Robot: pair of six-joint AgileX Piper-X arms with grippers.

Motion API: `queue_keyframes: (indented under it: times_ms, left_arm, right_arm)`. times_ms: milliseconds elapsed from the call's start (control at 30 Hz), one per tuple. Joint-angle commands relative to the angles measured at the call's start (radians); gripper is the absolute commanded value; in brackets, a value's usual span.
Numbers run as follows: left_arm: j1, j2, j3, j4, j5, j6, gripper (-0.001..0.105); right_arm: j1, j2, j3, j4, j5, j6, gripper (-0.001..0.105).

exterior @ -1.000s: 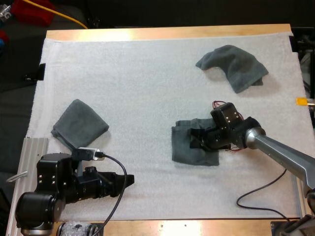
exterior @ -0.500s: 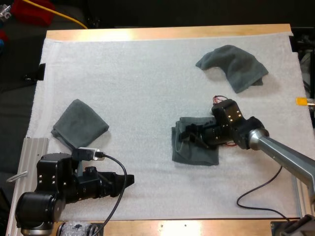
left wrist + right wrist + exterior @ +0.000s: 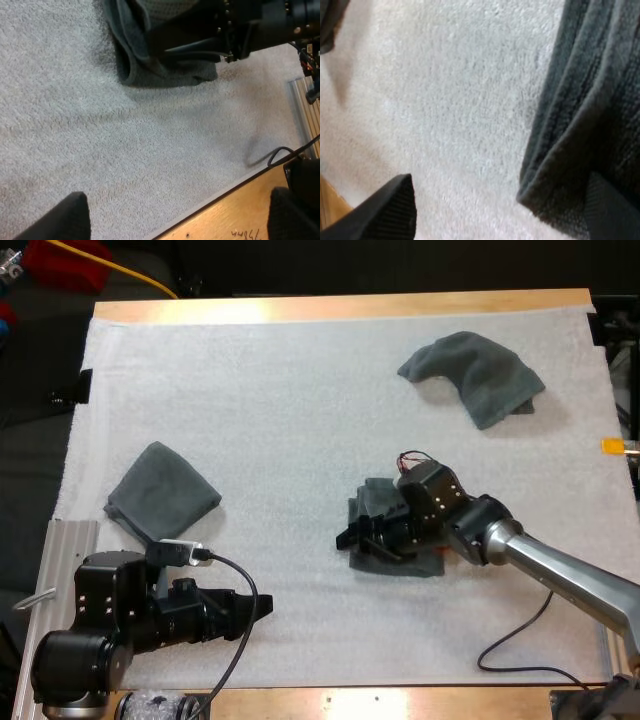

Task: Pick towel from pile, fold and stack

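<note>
You see three dark grey-green towels on the white mat (image 3: 280, 390) in the high view. The crumpled towel (image 3: 475, 375) lies at the far right part of the mat, well apart from both arms. The left towel (image 3: 162, 492), folded to a square, lies near the mat's left edge, just beyond the left arm. The middle towel (image 3: 395, 563), also folded, lies flat in the right half of the mat. The right gripper (image 3: 358, 536) is low over its left edge and points to the left.

The right wrist view tells you what the high view does not. The fingers (image 3: 390, 207) of this gripper stand wide apart, one over bare mat and the other at the thick, layered edge of the middle towel. They press nothing between them. You cannot tell from it whether the second finger touches the cloth.

The left gripper (image 3: 262, 607) hangs near the front edge of the mat in the high view, where its fingers are hard to read. The left wrist view shows them far apart, with mat and the wooden surface (image 3: 240, 220) between them, so they hold nothing. This same view shows you the right gripper lying across the middle towel, and the rounded fold at the towel's side.
</note>
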Motion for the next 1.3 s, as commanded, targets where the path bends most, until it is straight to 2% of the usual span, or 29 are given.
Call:
queue_keyframes:
  times_ms: [0,300,500,700,900,1267]
  left_arm:
    - [0.0,-0.009,-0.006,-0.001,0.012,0.005,0.07]
    - [0.0,-0.009,-0.006,-0.001,0.012,0.005,0.07]
    - [0.0,-0.009,-0.006,0.001,0.012,0.005,0.07]
    - [0.0,-0.009,-0.006,0.001,0.012,0.005,0.07]
    - [0.0,-0.009,-0.006,0.001,0.012,0.026,0.07]
    - [-0.012,-0.009,-0.006,-0.023,0.012,0.055,0.072]
  right_arm:
    - [0.003,0.009,-0.006,-0.006,-0.001,0.021,0.068]
    - [0.022,0.028,-0.006,-0.02,-0.034,0.016,0.068]
    - [0.022,-0.004,-0.006,-0.01,-0.012,-0.01,0.068]
    - [0.022,-0.115,-0.006,0.142,0.197,-0.103,0.068]
    - [0.022,-0.237,-0.006,0.276,0.294,-0.179,0.068]
    - [0.022,-0.456,-0.006,0.431,0.342,-0.208,0.069]
